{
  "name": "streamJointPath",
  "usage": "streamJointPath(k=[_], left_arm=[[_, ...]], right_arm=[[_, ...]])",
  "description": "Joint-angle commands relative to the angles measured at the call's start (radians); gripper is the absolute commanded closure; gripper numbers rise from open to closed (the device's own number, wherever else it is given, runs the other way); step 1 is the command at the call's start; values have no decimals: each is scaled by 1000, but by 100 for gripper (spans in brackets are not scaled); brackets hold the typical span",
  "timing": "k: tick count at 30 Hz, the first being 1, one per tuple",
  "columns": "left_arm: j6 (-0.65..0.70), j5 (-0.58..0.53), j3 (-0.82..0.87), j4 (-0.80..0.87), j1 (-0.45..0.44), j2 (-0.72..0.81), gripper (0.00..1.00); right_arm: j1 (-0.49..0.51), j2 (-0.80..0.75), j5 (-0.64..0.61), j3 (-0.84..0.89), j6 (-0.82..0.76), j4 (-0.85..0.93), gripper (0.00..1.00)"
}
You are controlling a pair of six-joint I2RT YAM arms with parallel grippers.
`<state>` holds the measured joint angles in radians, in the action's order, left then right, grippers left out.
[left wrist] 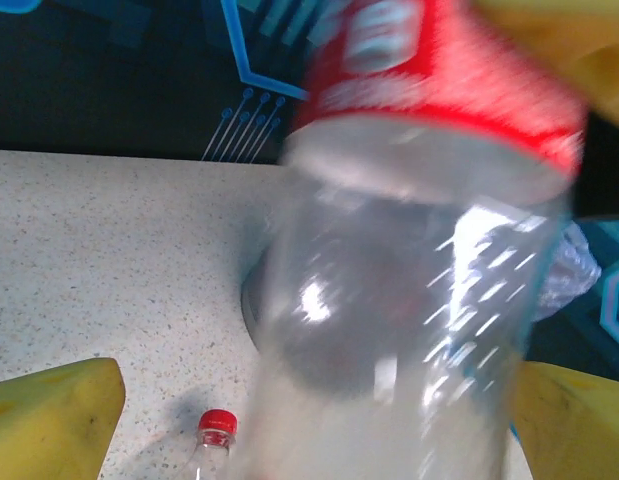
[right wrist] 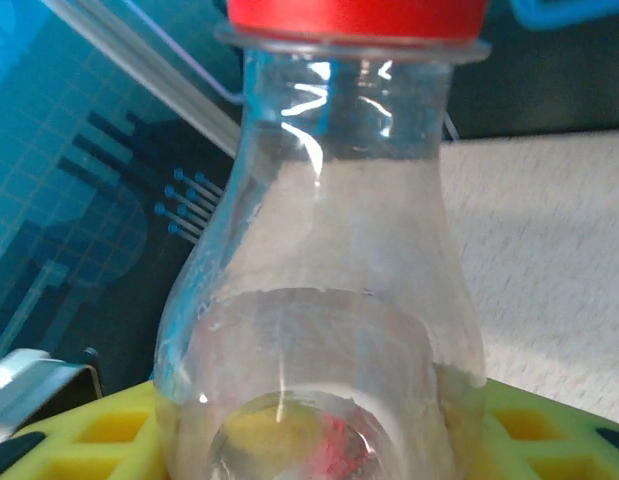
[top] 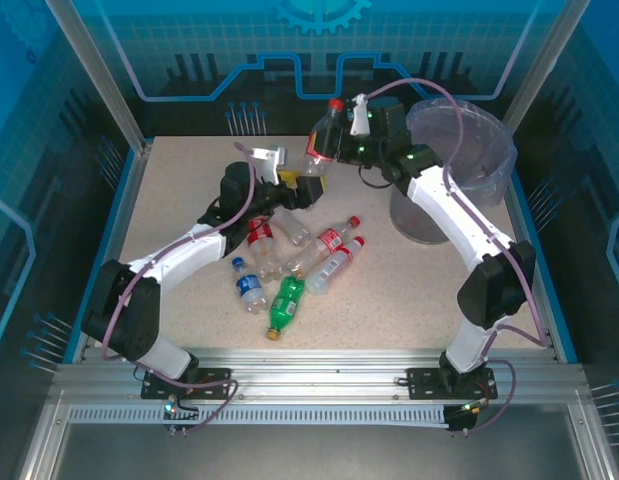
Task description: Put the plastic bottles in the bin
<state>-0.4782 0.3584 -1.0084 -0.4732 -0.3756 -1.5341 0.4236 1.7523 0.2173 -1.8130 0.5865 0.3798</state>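
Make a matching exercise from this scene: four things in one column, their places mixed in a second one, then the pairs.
Things:
1. green bottle
2. blue-labelled bottle
3. bin
4. raised red-capped bottle

Places:
a. in the right hand
b. at the table's far right
c. closest to the near edge
d. just left of the green one

Pairs: 1-c, 2-d, 3-b, 4-a

Premises: robotics lab test cell. Evidence: aluminium-profile frame (top: 309,365) around a speckled worktable (top: 409,290), blue circuit-pattern printed panels (top: 319,50) walling three sides.
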Motion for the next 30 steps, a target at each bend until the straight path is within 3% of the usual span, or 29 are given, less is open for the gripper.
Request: streamJointPath(k=[1, 5, 7, 13, 22, 26, 30], left_arm=[[-73, 36, 41, -10, 37, 50, 1], [-50, -70, 1, 258, 64, 77, 1], [-42, -160, -28, 383, 71, 70, 1], [-62, -261, -45, 488, 94, 36, 1], [-17, -288, -91, 591, 91, -24, 2], [-17, -288, -88, 594, 89, -29, 1], [-22, -295, -75, 584, 86, -31, 1]], right_arm=[[-32, -43, -76, -105, -117, 66, 48], [-26, -58, -288, -254, -308, 242, 52], [-34, -101, -381, -247, -371, 252, 53], [-146, -250, -534, -182, -462, 271, 57], [-366, -384, -569, 24, -471, 253, 62], [-411, -373, -530, 95, -452, 234, 62], [-463, -352, -408, 172, -349, 187, 62]])
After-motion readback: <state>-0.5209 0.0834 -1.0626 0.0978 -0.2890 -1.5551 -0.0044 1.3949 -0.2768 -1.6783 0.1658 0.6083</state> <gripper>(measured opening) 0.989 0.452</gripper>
